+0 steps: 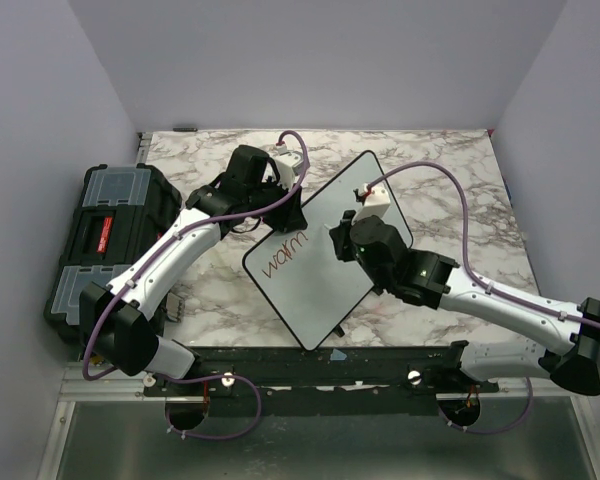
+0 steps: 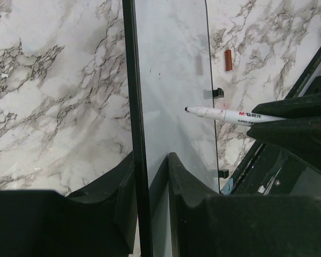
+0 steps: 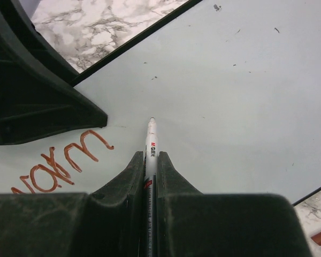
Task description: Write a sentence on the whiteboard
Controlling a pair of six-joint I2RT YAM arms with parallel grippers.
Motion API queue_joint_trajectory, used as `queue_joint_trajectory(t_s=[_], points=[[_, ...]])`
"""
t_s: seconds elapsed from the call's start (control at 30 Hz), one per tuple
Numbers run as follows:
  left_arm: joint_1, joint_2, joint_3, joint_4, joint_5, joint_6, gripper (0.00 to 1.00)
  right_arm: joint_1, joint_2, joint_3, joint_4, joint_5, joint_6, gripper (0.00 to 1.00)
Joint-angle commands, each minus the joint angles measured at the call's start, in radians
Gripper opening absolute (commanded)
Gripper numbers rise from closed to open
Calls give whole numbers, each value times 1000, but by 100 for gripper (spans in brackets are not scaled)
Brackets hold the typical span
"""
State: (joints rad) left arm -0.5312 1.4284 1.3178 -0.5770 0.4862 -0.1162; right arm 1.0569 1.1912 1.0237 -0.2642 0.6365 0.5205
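Observation:
The whiteboard [image 1: 315, 290] is held up, tilted like a diamond, over the marble table. On it is the red word "warm" [image 1: 283, 256], the only part of the sentence that shows. My left gripper [image 1: 283, 213] is shut on the board's upper-left black rim [image 2: 135, 96], one finger on each side of it. My right gripper [image 1: 342, 243] is shut on a white marker [image 3: 151, 140], whose tip points at bare board just right of "warm" [image 3: 64, 166]. I cannot tell whether the tip touches. The left wrist view shows the marker [image 2: 230, 114] over the whiteboard [image 2: 171, 69].
A black toolbox [image 1: 105, 240] with clear lid compartments stands at the table's left edge. A red marker cap [image 2: 228, 60] lies on the marble beside the board. The left gripper's finger [image 3: 37, 107] sits close to the writing. Purple cables arc over both arms.

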Motion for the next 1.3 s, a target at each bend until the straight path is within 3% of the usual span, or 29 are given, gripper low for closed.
queue_joint_trajectory(t_s=[0.0,0.5,1.27], points=[[-25,-3,-19,-62,51,43,0,-51,-12,1,-9,-78,-37,1],[-25,4,-15,-66,49,45,0,-98,-55,-6,31,-172,-126,1],[-28,5,-17,-69,41,47,0,-108,3,17,90,-241,-161,1]])
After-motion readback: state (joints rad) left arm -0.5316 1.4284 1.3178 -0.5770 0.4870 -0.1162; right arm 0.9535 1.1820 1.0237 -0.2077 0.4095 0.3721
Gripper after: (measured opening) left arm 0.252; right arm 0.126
